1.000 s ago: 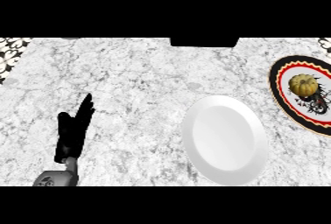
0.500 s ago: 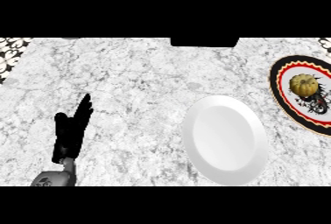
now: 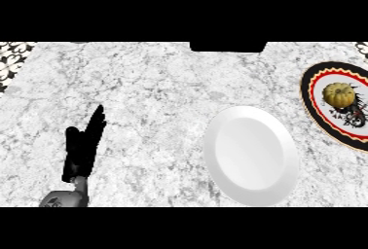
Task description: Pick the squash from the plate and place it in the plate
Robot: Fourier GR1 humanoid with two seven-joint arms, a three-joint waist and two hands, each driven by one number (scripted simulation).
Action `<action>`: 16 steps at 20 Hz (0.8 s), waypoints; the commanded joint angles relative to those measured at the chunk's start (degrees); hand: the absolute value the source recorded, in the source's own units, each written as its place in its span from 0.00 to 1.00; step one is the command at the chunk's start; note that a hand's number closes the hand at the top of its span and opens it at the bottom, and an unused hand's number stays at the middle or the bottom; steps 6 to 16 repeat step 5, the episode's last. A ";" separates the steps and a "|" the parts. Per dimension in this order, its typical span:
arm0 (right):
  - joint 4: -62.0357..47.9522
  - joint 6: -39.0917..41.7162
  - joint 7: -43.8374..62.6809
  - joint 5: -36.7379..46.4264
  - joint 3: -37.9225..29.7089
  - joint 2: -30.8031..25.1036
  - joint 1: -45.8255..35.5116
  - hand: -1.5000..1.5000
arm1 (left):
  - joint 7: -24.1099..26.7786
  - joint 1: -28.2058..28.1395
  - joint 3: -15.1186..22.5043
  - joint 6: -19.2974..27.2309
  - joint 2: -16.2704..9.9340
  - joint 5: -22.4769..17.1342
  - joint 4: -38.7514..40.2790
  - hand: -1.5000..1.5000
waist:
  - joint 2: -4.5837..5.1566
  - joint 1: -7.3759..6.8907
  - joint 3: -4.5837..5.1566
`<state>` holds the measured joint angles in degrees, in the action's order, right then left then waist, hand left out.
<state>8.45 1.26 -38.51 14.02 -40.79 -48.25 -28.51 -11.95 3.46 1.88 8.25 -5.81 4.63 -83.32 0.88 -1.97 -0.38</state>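
Left hand [image 3: 82, 146] resting near the worktop's left edge, fingers straight, holding nothing; right hand unseen. Risk: small round yellow squash [image 3: 338, 94] on the black-rimmed patterned plate [image 3: 313, 104] at the right edge rolls when grasped, missing the plain white plate [image 3: 251, 155].

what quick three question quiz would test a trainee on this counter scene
1. True or false: the yellow ribbed squash lies on the plain white plate.
2. Which hand shows? A left, B right, C both.
3. Fill in: the black, red and white patterned plate sits at the view's ____ edge.

Key: 1 false, it lies on the patterned plate. 2 A, the black left hand, open, over the grey marble counter. 3 right.
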 commanded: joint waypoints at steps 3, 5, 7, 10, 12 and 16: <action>0.12 -0.79 0.49 -0.16 0.07 -0.95 0.66 0.00 | 0.21 -0.20 0.55 -0.04 0.44 0.50 0.02 0.50 | 0.02 -0.16 -0.03; -0.35 -2.04 -0.90 -0.34 -0.21 0.06 2.42 0.00 | -3.24 1.71 -0.16 0.52 -0.24 0.55 -1.75 0.50 | 0.02 -0.21 -0.10; -0.35 -2.04 -0.90 -0.34 -0.21 0.06 2.42 0.00 | -3.24 1.71 -0.16 0.52 -0.24 0.55 -1.75 0.50 | 0.02 -0.21 -0.10; -0.35 -2.04 -0.90 -0.34 -0.21 0.06 2.42 0.00 | -3.24 1.71 -0.16 0.52 -0.24 0.55 -1.75 0.50 | 0.02 -0.21 -0.10; -0.35 -2.04 -0.90 -0.34 -0.21 0.06 2.42 0.00 | -3.24 1.71 -0.16 0.52 -0.24 0.55 -1.75 0.50 | 0.02 -0.21 -0.10; -0.35 -2.04 -0.90 -0.34 -0.21 0.06 2.42 0.00 | -3.24 1.71 -0.16 0.52 -0.24 0.55 -1.75 0.50 | 0.02 -0.21 -0.10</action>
